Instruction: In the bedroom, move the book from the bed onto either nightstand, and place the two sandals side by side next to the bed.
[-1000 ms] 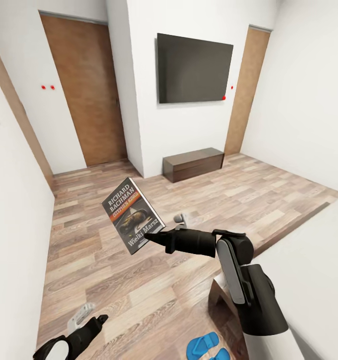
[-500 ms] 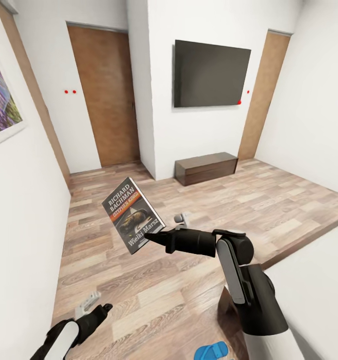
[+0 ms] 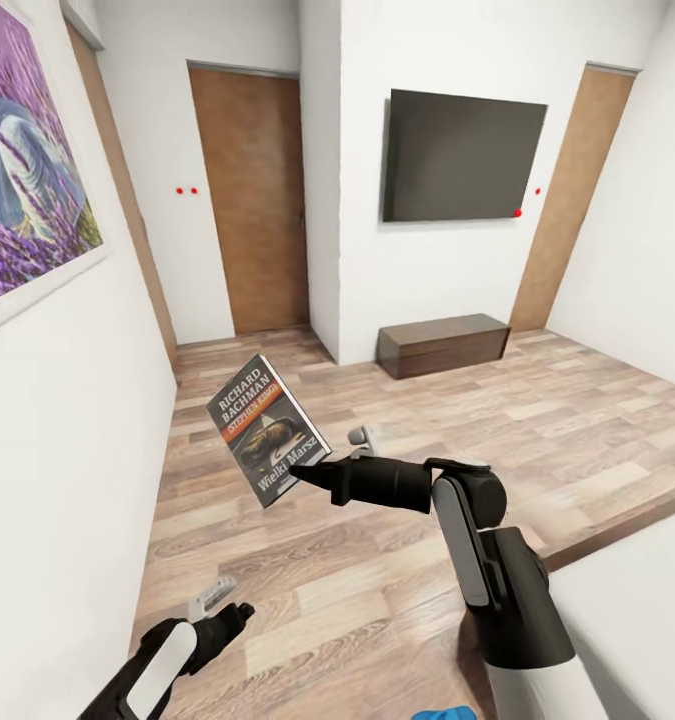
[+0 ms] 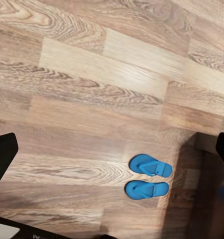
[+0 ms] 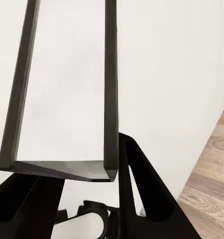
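Observation:
My right gripper [image 3: 312, 472] is shut on the lower corner of the book [image 3: 267, 430], holding it upright above the wood floor; its dark cover reads "Richard Bachman" over an orange band. The right wrist view has the book [image 5: 67, 99] edge-on between the fingers [image 5: 142, 189]. My left gripper [image 3: 222, 615] hangs low and open, its fingertips [image 4: 2, 154] wide apart with nothing between them. Below it the two blue sandals [image 4: 151, 167] [image 4: 146, 189] lie side by side next to the dark bed frame [image 4: 211, 199]. The bed's pale mattress [image 3: 637, 600] fills the lower right corner. The nightstand is out of view.
A white wall with a purple painting [image 3: 27, 170] runs close along my left. Ahead stand a wall-mounted TV [image 3: 462, 160], a low dark cabinet [image 3: 442, 345] and two wooden doors [image 3: 252, 200] [image 3: 567, 200]. Open plank floor [image 3: 397, 590] lies between.
The camera has turned left, so the room slid right and the painting came into view. The book stays held in the right gripper. The left arm shows a little further in.

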